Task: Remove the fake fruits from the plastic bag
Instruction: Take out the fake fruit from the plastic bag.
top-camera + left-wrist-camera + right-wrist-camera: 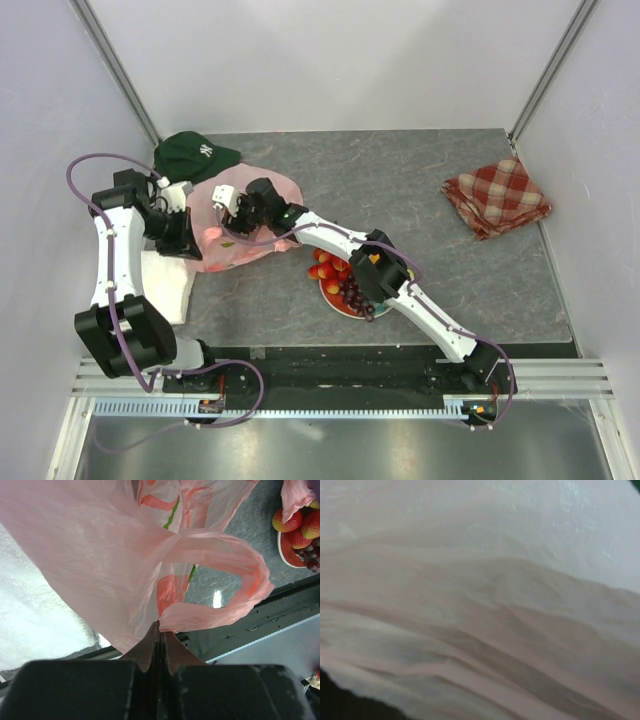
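The plastic bag [262, 243] lies crumpled on the left of the table [440, 260]. There is 1 bag, and the left wrist view shows 1 handle loop [235, 575] standing out from it. The left gripper [159, 628] has its fingers pressed together on a fold of the bag's film at the base of that loop.

The right gripper [245, 208] is at the middle of the bag. Its own camera shows only pale pink film, so whether it is wide or narrow cannot be told.

Just right of the bag, the fake fruits [340, 283] sit on 1 red plate [334, 303], half hidden by the right arm. The left wrist view makes out 3 red berries [288, 522] and 1 dark grape bunch [309, 556].

Around these lie 1 green cap [192, 155], 1 white towel [168, 285] and, well apart, 1 checked cloth [497, 196].
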